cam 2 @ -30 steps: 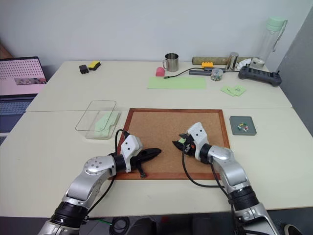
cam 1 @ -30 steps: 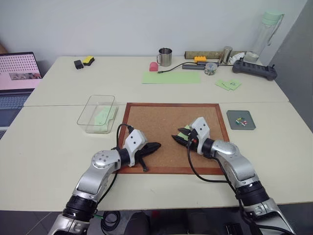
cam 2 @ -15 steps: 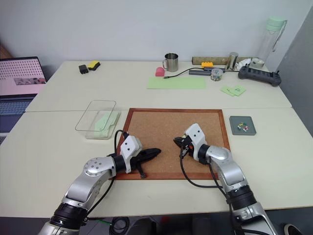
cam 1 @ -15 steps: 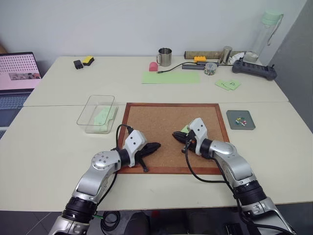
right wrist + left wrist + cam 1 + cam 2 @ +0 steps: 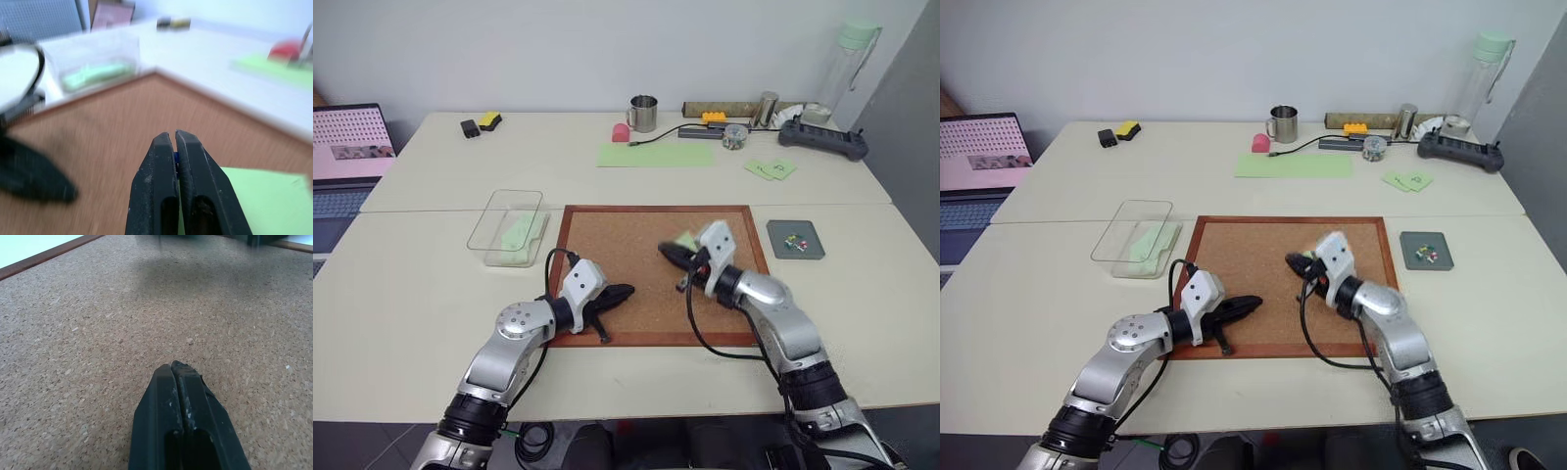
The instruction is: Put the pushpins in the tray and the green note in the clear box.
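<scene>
Black fingers of the right gripper (image 5: pixel 175 142), pressed together, nip a small blue speck between the tips, by judgement a pushpin head; the gripper hangs above the cork board (image 5: pixel 617 245).

Green note (image 5: pixel 254 196): pale lime square lifted off the board with the right gripper, apparently hanging from the pin it holds. Not yet in the clear box.

Left gripper (image 5: pixel 175 369): fingers fully closed, nothing between them, low over bare cork near the board's front left edge.

Pushpins (image 5: pixel 791 241): a few coloured heads already in the tray (image 5: pixel 810 251), which sits on the table just right of the board.

Clear box (image 5: pixel 494 220): on the table left of the board, well apart from the right gripper; one pale green sheet lies under or inside it, which cannot be told.

Status, judged: pin-sorting mostly done, one pin in transit; what is left is carrying it right to the tray, then taking the note across the board to the box.
</scene>
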Controlling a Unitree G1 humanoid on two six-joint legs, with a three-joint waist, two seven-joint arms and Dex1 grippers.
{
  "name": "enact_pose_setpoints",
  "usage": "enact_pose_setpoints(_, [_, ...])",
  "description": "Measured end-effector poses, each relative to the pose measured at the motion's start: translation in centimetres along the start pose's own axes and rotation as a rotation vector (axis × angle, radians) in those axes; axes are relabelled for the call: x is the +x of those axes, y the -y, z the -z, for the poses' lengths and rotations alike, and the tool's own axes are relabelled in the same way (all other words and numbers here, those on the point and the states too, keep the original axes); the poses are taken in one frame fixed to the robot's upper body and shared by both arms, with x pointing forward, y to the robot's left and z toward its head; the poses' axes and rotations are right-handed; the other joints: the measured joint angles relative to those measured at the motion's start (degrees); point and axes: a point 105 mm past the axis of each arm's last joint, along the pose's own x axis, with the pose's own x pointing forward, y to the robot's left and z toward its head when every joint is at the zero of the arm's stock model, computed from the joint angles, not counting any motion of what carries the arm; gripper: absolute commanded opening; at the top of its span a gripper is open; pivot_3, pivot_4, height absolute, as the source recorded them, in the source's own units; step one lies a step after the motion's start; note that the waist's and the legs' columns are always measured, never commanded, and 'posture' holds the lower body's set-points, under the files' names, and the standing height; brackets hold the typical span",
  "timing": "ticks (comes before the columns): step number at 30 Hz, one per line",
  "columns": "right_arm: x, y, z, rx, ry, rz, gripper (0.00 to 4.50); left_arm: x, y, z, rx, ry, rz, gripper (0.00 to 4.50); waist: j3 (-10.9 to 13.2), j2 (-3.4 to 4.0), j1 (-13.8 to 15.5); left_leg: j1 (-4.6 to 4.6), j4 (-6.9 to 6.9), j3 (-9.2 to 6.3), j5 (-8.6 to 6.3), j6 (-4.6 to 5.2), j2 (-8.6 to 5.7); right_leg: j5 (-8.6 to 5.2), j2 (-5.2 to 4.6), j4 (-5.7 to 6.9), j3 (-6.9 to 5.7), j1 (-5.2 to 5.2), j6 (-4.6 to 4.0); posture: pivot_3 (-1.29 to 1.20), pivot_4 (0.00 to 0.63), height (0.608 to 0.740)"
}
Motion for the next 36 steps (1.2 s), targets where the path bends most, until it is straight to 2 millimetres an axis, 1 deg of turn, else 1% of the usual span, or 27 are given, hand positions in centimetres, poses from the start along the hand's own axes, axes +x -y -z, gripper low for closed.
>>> enact_pose_setpoints(5, [-0.5, 0.6, 0.3, 0.011, 0.000, 0.048, 0.05, 0.1, 0.0, -0.1, -0.005, 0.002, -0.002, 0.00, 0.0, 0.00, 0.0, 0.00, 0.00, 0.01, 0.00, 0.00, 0.00, 0.00, -0.01, 0.00, 0.01, 0.00, 0.00, 0.00, 0.150, 0.740])
enact_pose_setpoints(8, [-0.5, 1.2, -0.2, 0.014, 0.031, 0.096, 0.05, 0.5, -0.1, -0.4, -0.029, 0.012, -0.004, 0.00, 0.0, -0.01, 0.1, -0.04, 0.02, 0.00, 0.00, 0.00, -0.02, 0.00, -0.03, 0.01, -0.02, 0.00, 0.00, 0.00, 0.150, 0.740])
enact_pose_setpoints(12, [-0.1, 2.6, -3.2, -0.029, 0.178, 0.209, 0.05, 1.3, -0.4, -1.3, -0.065, 0.031, -0.003, 0.00, 0.0, -0.03, 0.1, -0.07, 0.04, -0.02, 0.00, -0.01, -0.02, 0.00, -0.04, 0.00, -0.06, -0.01, 0.00, 0.00, 0.150, 0.740])
enact_pose_setpoints(14, [-0.3, 3.3, -4.5, -0.098, 0.221, 0.253, 0.05, 1.6, -0.6, -2.0, -0.061, 0.042, 0.000, 0.00, 0.0, -0.03, 0.1, -0.08, 0.02, -0.02, 0.00, -0.01, -0.02, 0.00, -0.03, -0.02, -0.07, -0.02, 0.00, 0.00, 0.150, 0.740])
enact_pose_setpoints(15, [-0.4, 3.4, -4.4, -0.146, 0.206, 0.256, 0.05, 1.7, -0.6, -2.2, -0.062, 0.046, 0.002, 0.00, 0.0, -0.02, 0.1, -0.08, 0.00, -0.02, 0.01, -0.01, -0.02, 0.00, -0.03, -0.05, -0.06, -0.02, 0.00, 0.00, 0.150, 0.740])
enact_pose_setpoints(16, [-0.5, 3.7, -3.8, -0.219, 0.161, 0.256, 0.05, 1.7, -0.6, -2.3, -0.064, 0.048, 0.004, 0.00, 0.0, -0.02, 0.1, -0.08, 0.00, 0.00, 0.00, -0.01, -0.02, 0.00, -0.03, -0.05, -0.04, -0.02, 0.00, 0.00, 0.150, 0.740])
enact_pose_setpoints(17, [-0.5, 3.7, -3.5, -0.234, 0.146, 0.253, 0.05, 1.7, -0.6, -2.3, -0.064, 0.048, 0.004, 0.00, 0.0, -0.02, 0.1, -0.08, 0.00, 0.00, 0.00, -0.01, -0.02, 0.00, -0.03, -0.05, -0.03, -0.03, 0.00, 0.00, 0.150, 0.740])
enact_pose_setpoints(18, [-0.6, 3.9, -2.8, -0.258, 0.114, 0.254, 0.05, 1.7, -0.6, -2.3, -0.065, 0.047, 0.005, 0.00, 0.0, -0.03, 0.1, -0.08, 0.00, 0.00, 0.01, -0.01, -0.02, 0.00, -0.03, -0.04, -0.03, -0.03, 0.00, 0.00, 0.150, 0.740])
enact_pose_setpoints(20, [-0.7, 4.0, -2.0, -0.261, 0.087, 0.263, 0.05, 1.7, -0.7, -2.3, -0.062, 0.044, 0.007, 0.00, 0.0, -0.02, 0.1, -0.08, 0.00, 0.00, 0.01, -0.01, -0.01, 0.00, -0.02, -0.01, -0.03, -0.05, 0.00, 0.00, 0.150, 0.740])
enact_pose_setpoints(23, [-0.8, 4.1, -2.0, -0.276, 0.087, 0.270, 0.05, 1.5, -1.0, -2.3, -0.034, 0.034, 0.011, 0.00, 0.1, -0.02, 0.1, -0.08, 0.00, 0.00, 0.01, -0.01, -0.01, 0.00, -0.03, -0.02, -0.02, -0.05, 0.00, 0.00, 0.150, 0.740])
enact_pose_setpoints(24, [-0.9, 4.2, -2.1, -0.283, 0.088, 0.270, 0.05, 1.2, -1.8, -2.1, -0.009, 0.009, -0.002, 0.00, 0.1, -0.02, 0.1, -0.08, 0.00, -0.01, 0.01, -0.01, -0.02, 0.00, -0.02, -0.01, -0.04, -0.05, 0.00, 0.00, 0.150, 0.740])
enact_pose_setpoints(25, [-1.0, 4.3, -2.1, -0.278, 0.091, 0.275, 0.05, 1.0, -2.4, -1.9, -0.002, -0.002, -0.017, 0.00, 0.1, -0.02, 0.0, -0.07, 0.00, -0.01, 0.01, -0.01, -0.02, 0.00, -0.02, -0.01, -0.03, -0.05, 0.00, 0.00, 0.150, 0.740])
enact_pose_setpoints(26, [-1.0, 4.6, -2.3, -0.222, 0.115, 0.294, 0.05, 0.6, -3.3, -2.0, -0.002, -0.005, -0.043, 0.00, 0.1, -0.03, 0.0, -0.08, 0.00, -0.01, 0.01, -0.01, -0.02, 0.00, -0.02, -0.01, -0.04, -0.05, 0.00, 0.00, 0.150, 0.740])
enact_pose_setpoints(28, [-1.2, 5.2, -2.7, -0.145, 0.146, 0.334, 0.05, 0.5, -4.2, -2.7, 0.002, 0.017, -0.066, 0.00, 0.1, -0.05, 0.1, -0.12, 0.02, -0.02, 0.01, -0.01, -0.02, 0.00, -0.04, -0.02, -0.05, -0.05, 0.00, 0.00, 0.150, 0.740])
enact_pose_setpoints(29, [-1.2, 5.2, -2.7, -0.143, 0.147, 0.330, 0.05, 0.6, -4.3, -3.0, 0.005, 0.025, -0.066, 0.00, 0.1, -0.05, 0.1, -0.13, 0.02, -0.01, 0.01, -0.01, -0.02, 0.00, -0.04, -0.03, -0.06, -0.05, 0.00, 0.00, 0.150, 0.740])
enact_pose_setpoints(30, [-1.0, 5.2, -2.9, -0.055, 0.172, 0.347, 0.05, 0.7, -4.3, -3.4, 0.009, 0.040, -0.064, 0.00, 0.1, -0.05, 0.1, -0.13, 0.01, 0.00, 0.01, -0.01, -0.02, 0.00, -0.05, -0.02, -0.04, -0.05, 0.00, 0.00, 0.150, 0.740])
enact_pose_setpoints(31, [-1.0, 5.4, -2.9, -0.004, 0.187, 0.368, 0.05, 0.8, -4.3, -3.5, 0.007, 0.043, -0.064, 0.00, 0.1, -0.05, 0.1, -0.13, 0.01, -0.02, 0.01, -0.01, -0.01, 0.00, -0.05, -0.02, -0.05, -0.05, 0.00, 0.00, 0.150, 0.740])
enact_pose_setpoints(33, [-0.8, 6.2, -3.1, 0.178, 0.230, 0.426, 0.05, 1.7, -3.4, -3.9, -0.010, 0.074, -0.038, 0.00, 0.1, -0.04, 0.1, -0.13, 0.01, -0.03, 0.01, -0.02, 0.01, 0.00, -0.05, 0.00, -0.07, -0.06, 0.00, 0.00, 0.150, 0.740])
enact_pose_setpoints(36, [-0.9, 6.3, -3.6, 0.171, 0.226, 0.410, 0.05, 1.9, -3.1, -4.1, -0.008, 0.080, -0.026, 0.00, 0.1, -0.02, 0.0, -0.13, 0.01, -0.03, 0.01, -0.01, 0.00, 0.00, -0.05, -0.01, -0.07, -0.06, 0.00, 0.00, 0.150, 0.740])
